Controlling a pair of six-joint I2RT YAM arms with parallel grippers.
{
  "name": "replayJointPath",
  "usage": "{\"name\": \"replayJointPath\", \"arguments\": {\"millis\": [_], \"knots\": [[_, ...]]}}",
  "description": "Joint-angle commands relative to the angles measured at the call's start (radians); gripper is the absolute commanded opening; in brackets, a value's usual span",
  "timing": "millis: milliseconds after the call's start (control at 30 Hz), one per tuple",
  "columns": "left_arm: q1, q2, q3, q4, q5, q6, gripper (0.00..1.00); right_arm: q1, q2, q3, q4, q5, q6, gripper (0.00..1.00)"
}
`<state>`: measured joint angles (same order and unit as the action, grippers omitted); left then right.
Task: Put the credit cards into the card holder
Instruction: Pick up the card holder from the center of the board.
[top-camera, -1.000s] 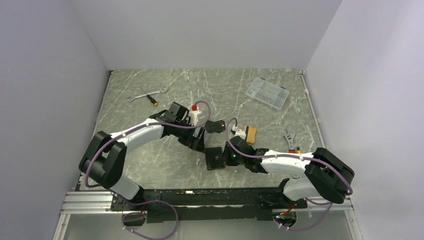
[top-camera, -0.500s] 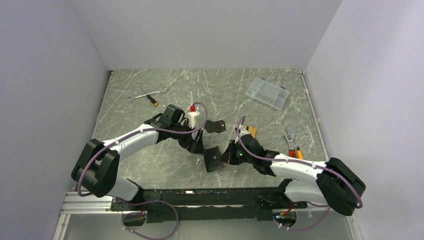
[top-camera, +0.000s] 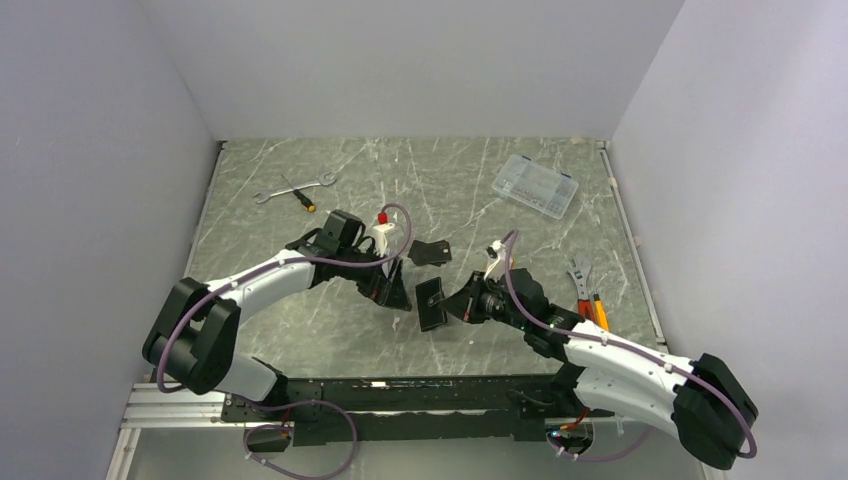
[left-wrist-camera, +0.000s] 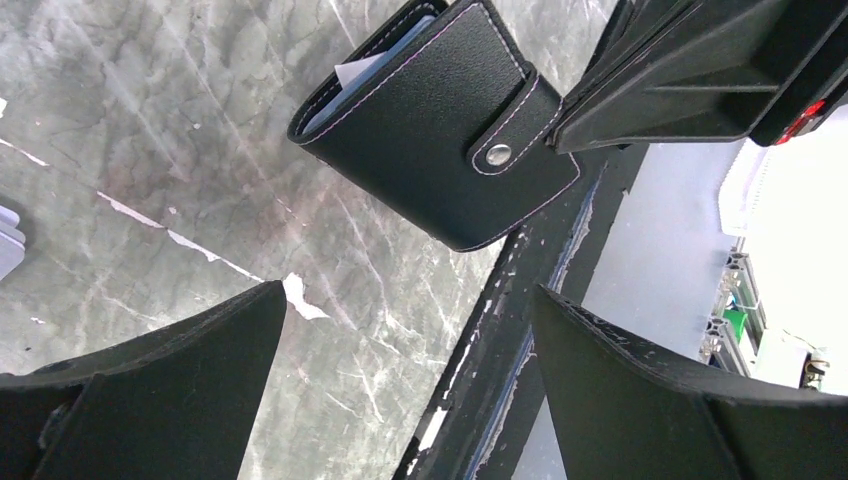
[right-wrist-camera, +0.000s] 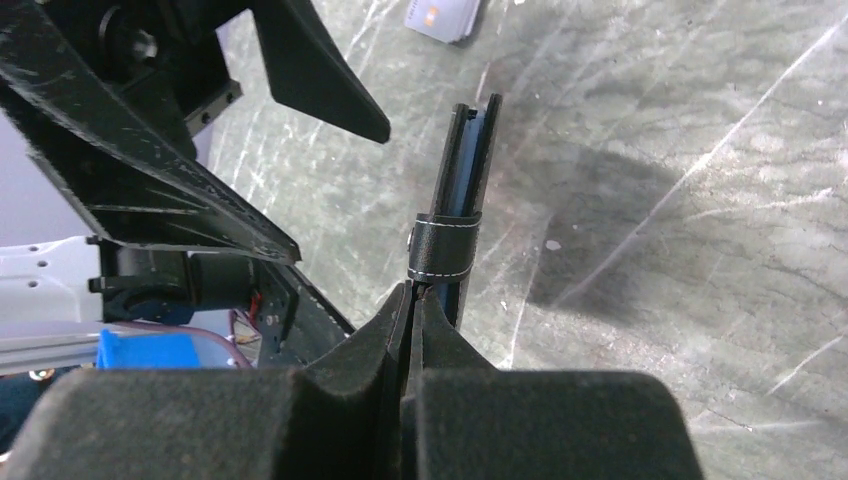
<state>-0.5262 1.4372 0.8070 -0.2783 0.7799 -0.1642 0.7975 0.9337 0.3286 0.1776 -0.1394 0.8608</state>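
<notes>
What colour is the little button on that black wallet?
Silver. The snap button on the card holder shows best in the left wrist view.

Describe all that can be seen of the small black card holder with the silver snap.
The small black folding card holder looks like leather, with pale stitching along its edges. A tab with a silver snap button lies over its front, so it appears folded shut; a pale blue-grey lining shows in the slit. It is held on edge, tilted, seemingly lifted off the green marbled table. The right gripper is shut on its edge near the tab. The open left gripper does not touch it.
</notes>
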Motion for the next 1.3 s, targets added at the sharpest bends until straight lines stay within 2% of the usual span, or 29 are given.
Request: {"name": "replayJointPath", "arguments": {"millis": [0, 200, 333, 733, 1033, 1267], "knots": [[0.010, -0.009, -0.005, 0.060, 0.089, -0.038, 0.99, -0.008, -0.062, 0.019, 0.031, -0.025, -0.004, 0.00], [0.058, -0.043, 0.012, 0.084, 0.192, -0.106, 0.99, -0.012, -0.129, 0.091, -0.011, -0.042, -0.021, 0.00], [0.069, -0.077, 0.024, 0.080, 0.252, -0.128, 0.99, -0.018, -0.136, 0.121, 0.043, -0.081, 0.003, 0.00], [0.127, -0.137, 0.049, 0.115, 0.351, -0.189, 0.99, -0.019, -0.019, 0.215, 0.266, -0.172, 0.080, 0.00], [0.147, -0.158, 0.033, 0.318, 0.478, -0.396, 0.99, -0.018, 0.058, 0.234, 0.366, -0.185, 0.115, 0.00], [0.184, -0.179, -0.004, 0.476, 0.559, -0.498, 0.60, -0.017, 0.093, 0.244, 0.331, -0.157, 0.095, 0.00]]}}
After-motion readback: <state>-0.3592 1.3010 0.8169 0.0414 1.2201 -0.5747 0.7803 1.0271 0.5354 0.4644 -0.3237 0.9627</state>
